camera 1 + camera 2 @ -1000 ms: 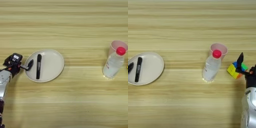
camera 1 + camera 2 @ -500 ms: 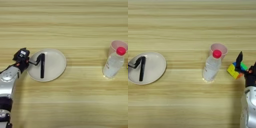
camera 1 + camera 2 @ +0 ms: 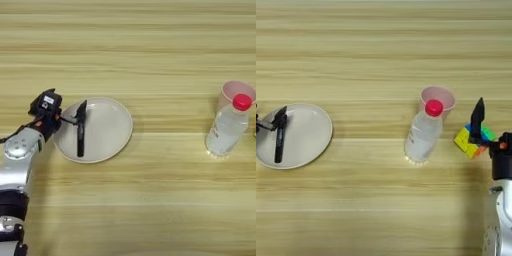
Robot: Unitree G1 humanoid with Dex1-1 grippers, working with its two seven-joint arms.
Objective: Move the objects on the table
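I see my left gripper (image 3: 75,117) at the left rim of the plate (image 3: 107,130), one black finger (image 3: 81,110) reaching over it just above the top of the pen (image 3: 80,140). The fingers are apart, but I can't tell whether they touch the pen. The pen lies upright in the picture on the plate's left half.

Well to the right stands the bottle (image 3: 422,134), its upper part overlapping a pink cup (image 3: 438,96) behind it. My right gripper (image 3: 479,131) is at the block (image 3: 472,141); one finger (image 3: 477,116) rises in front of it, the other is hidden, but it is open and doesn't grip. The block is partly covered and the arm is cut off at the right edge. Everything rests on the table (image 3: 128,50).
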